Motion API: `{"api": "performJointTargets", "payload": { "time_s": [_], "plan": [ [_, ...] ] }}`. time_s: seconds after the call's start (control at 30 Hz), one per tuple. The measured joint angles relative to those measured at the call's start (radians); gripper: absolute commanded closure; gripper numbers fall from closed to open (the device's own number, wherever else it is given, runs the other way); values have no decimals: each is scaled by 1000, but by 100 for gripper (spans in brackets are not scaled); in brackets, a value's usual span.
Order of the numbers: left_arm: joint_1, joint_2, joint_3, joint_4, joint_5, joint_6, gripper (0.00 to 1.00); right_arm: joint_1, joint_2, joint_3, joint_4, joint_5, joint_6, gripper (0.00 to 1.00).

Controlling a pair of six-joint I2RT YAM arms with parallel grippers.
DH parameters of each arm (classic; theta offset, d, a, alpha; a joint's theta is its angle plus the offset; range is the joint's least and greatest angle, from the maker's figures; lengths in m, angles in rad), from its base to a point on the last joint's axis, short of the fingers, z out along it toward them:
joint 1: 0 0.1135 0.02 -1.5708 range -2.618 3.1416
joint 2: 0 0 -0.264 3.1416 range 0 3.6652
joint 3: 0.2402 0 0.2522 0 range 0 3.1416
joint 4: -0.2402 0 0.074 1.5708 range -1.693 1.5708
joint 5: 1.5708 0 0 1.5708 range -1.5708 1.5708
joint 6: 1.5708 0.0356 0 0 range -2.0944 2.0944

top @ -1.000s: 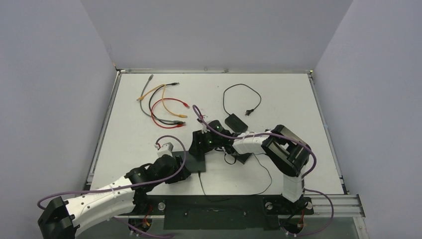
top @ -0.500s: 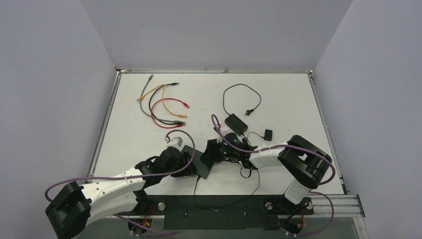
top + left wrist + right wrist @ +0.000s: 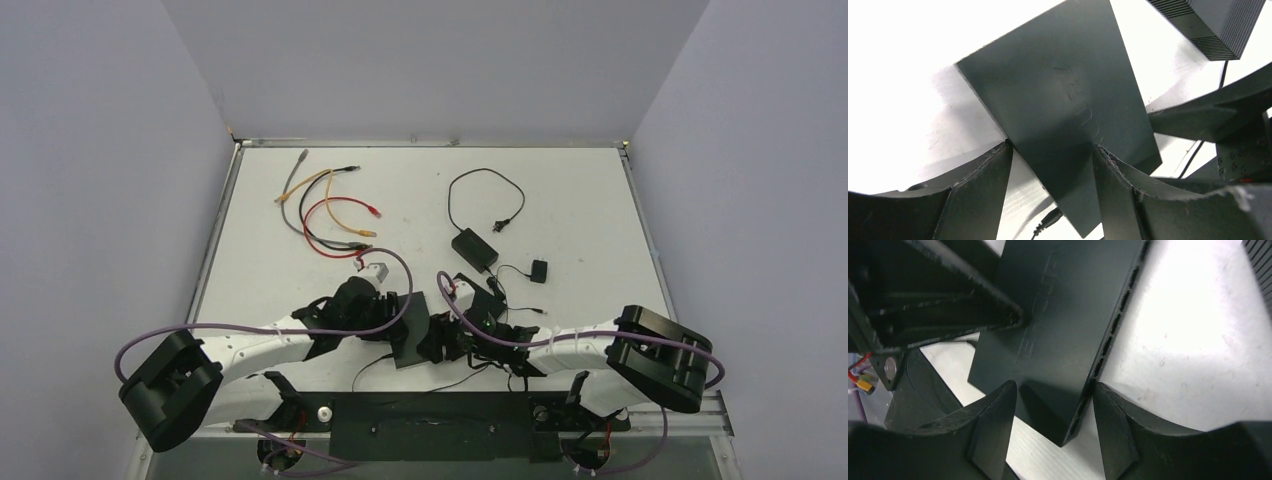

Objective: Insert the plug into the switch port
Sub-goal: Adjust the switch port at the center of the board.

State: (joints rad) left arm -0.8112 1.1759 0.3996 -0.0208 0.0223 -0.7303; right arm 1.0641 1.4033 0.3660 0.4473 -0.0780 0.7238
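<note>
You have both arms folded in low over the near edge of the surface (image 3: 580,200), just left of its middle, and they meet on the switch (image 3: 412,345). It is a flat black box, and it sits tilted between them. Your left tool (image 3: 1052,147) is clamped on it: in the left wrist view one corner of the box runs down between the fingers (image 3: 983,200), and both tips press against its sides. Your right tool (image 3: 1054,386) grips the box from the other side, with one fingertip on the flat face and the other against the slotted edge (image 3: 1113,330).

A thin black lead (image 3: 1048,222) with a small connector end shows just under the switch's lowest corner in the left wrist view (you cannot tell from here whether it is seated in anything).

The coloured cables (image 3: 325,212), each ending in a plug, lie in a loose tangle near the far-left corner of the surface, well apart from both tools and the switch. Neither tool holds a plug.

Toward the middle of the surface, beyond the right arm, sits a black power adapter (image 3: 473,247) with its cord looped behind it. A small black block (image 3: 538,270) on a thin wire lies just to its right.
</note>
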Motion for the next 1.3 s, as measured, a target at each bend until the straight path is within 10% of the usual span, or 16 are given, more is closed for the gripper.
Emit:
{"api": "performJointTargets", "payload": {
  "time_s": [0.7,1.3],
  "plan": [
    [29,101,35,121,146,119,44,190,-65,-9,-83,114,31,46],
    [99,-195,42,-107,39,34,40,175,-500,39,-466,431,-131,37]
  ]
}}
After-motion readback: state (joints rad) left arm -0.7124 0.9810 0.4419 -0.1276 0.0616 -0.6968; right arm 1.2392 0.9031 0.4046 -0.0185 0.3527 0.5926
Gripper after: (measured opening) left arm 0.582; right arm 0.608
